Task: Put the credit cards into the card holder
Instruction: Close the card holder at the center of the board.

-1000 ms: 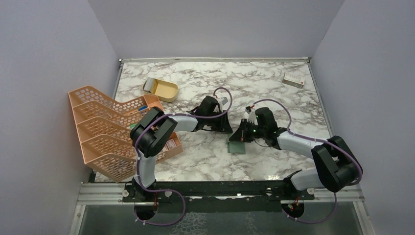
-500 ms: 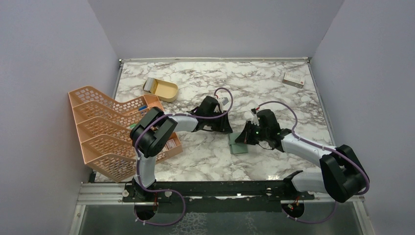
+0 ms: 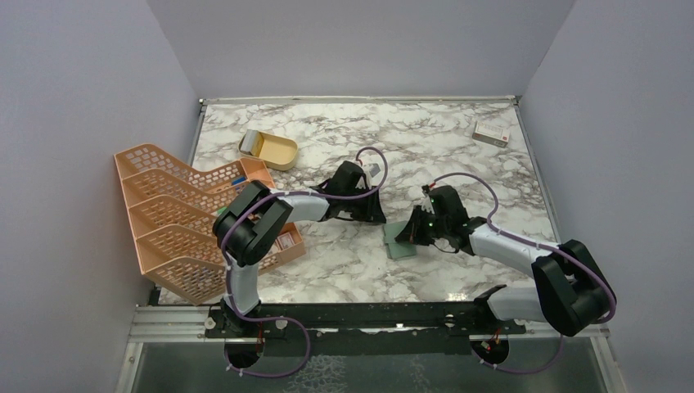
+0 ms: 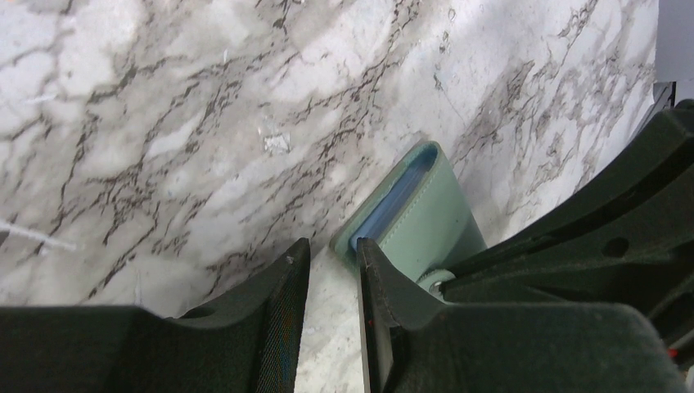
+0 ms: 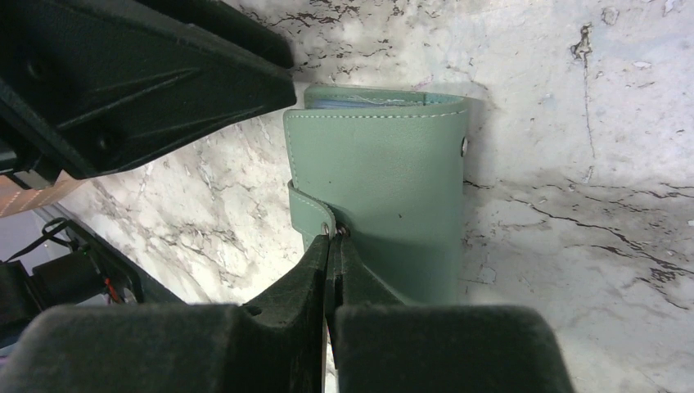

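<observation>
Card holder (image 5: 385, 180) lies folded on the desk (image 5: 573, 270); we see mostly its grey-green cover. Right claw (image 5: 331, 237) is squeezed tight at its tab (image 5: 309, 211), left claw (image 4: 331, 250) narrowly apart.

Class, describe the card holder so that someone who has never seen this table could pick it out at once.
Start at the white marble table and look near its middle. There, at the closed tips of the right gripper, lies the card holder, folded flat. It is the only grey-green stitched piece with a snap tab, unlike the gold tin and the white box farther back.
</observation>
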Controlling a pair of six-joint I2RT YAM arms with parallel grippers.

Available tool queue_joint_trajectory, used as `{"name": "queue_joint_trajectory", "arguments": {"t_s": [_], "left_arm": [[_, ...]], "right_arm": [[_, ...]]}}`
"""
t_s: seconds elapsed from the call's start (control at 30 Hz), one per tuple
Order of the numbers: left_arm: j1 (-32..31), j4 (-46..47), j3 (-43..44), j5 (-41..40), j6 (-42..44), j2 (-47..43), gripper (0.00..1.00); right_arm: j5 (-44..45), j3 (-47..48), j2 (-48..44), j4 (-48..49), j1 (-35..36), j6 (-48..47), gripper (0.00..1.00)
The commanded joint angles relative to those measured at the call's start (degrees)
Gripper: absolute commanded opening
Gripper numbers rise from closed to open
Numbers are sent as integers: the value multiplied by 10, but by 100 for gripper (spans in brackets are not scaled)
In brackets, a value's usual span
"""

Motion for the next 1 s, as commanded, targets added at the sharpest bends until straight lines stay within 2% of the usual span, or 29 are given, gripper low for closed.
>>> {"name": "queue_joint_trajectory", "arguments": {"t_s": [0.0,0.23,0.53,0.97], "left_arm": [[-9,-6,-17,-6,-19,-53,31],[-34,52,-26,21,-52,-55,30],[-38,45,-20,9,-33,6,29],[-38,21,-16,-11,-10,13,29]], "right_arm": [[28,-12,3,2,3,1,1],[27,-14,-1,6,3,-1,1],[30,6,-20,-17,3,-11,1],[46,3,3,-18,3,-14,1]]}}
